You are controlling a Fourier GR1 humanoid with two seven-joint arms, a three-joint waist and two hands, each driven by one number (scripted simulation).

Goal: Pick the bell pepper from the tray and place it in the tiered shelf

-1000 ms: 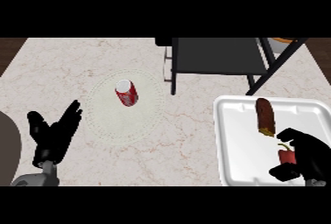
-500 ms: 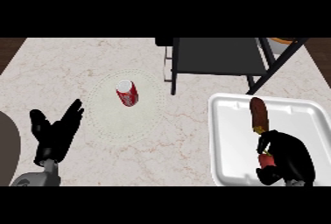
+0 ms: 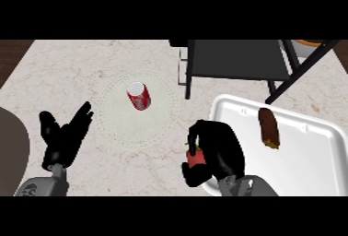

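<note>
The right hand (image 3: 216, 152) was found near the counter's front edge, just left of the tray's near left corner, with its fingers and thumb curled round the bell pepper (image 3: 196, 158). Only a small red part of the pepper showed at the hand's left side, with a trace of green at its top; the rest was hidden by the fingers. The pepper was therefore in the hand and outside the tray's rim, over the bare counter (image 3: 102, 60); whether it was clear of the surface could not be told. The white tray (image 3: 312, 156) lay at the counter's right side, reaching toward the front right corner, and carried one brown, elongated item (image 3: 268, 127) with a yellowish near end, lying close to the tray's back rim. The item's kind could not be determined. Behind the tray, at the counter's back edge right of centre, stood the tiered shelf (image 3: 234, 57), with a dark flat level and thin black legs; one slanted leg came down close to the tray's back left corner. A red can (image 3: 139, 96) with a white top stood upright at the middle of a pale round plate (image 3: 136, 133) left of centre on the counter. The left hand (image 3: 65, 136) rested open near the front left corner, fingers straight and spread, holding nothing.
</note>
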